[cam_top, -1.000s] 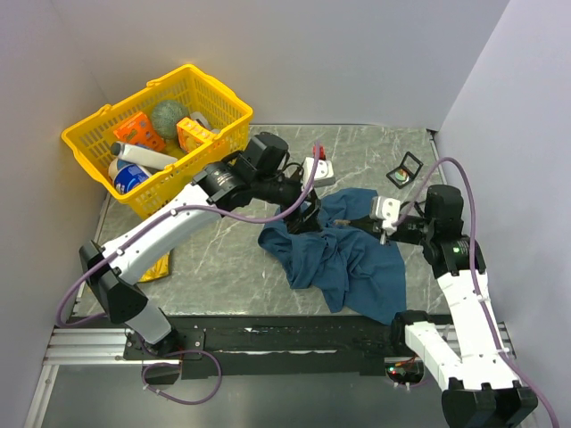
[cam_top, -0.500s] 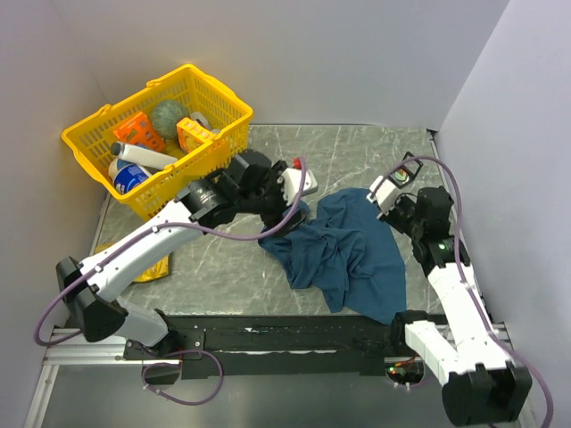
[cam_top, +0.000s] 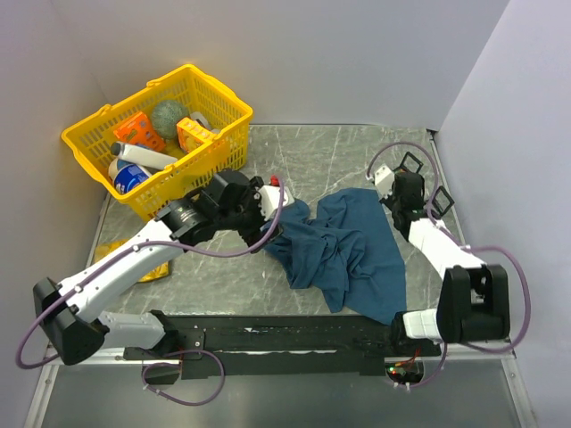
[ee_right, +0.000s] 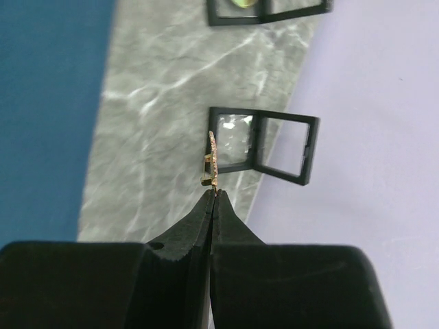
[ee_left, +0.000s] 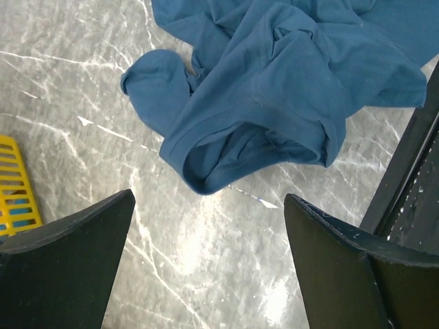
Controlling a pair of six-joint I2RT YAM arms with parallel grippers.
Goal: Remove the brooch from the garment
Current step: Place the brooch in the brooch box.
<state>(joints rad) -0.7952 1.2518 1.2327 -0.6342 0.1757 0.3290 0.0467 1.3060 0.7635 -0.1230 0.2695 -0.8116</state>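
The brooch (ee_right: 212,159) is off the garment (cam_top: 352,245) now. It is a tiny gold thing, and the right gripper (ee_right: 212,195) is closed tight on it, pinching just its bottom end with the very tips. The rest of the brooch sticks up free. It hangs over the bare desk (cam_top: 223,267), well away from the blue cloth and still some way above and to the left of an open black box (ee_right: 264,142) near the wall. A second black box (ee_right: 267,8) lies farther back. The big worry is that the brooch could slip, because the grip is on such a small bit of it. A shake or a fast turn of the arm could make it twist or pop out. Then it could bounce on the hard desk and roll somewhere hard to find. If the box is where it should go, letting go too high or a little to one side could make it hit the rim and land outside. The gripper could also bump the light box and push it away. The left gripper (ee_left: 209,199) is wide open and holds nothing. It hangs over the desk by the garment's folded edge, so it could snag the cloth if it dips down.
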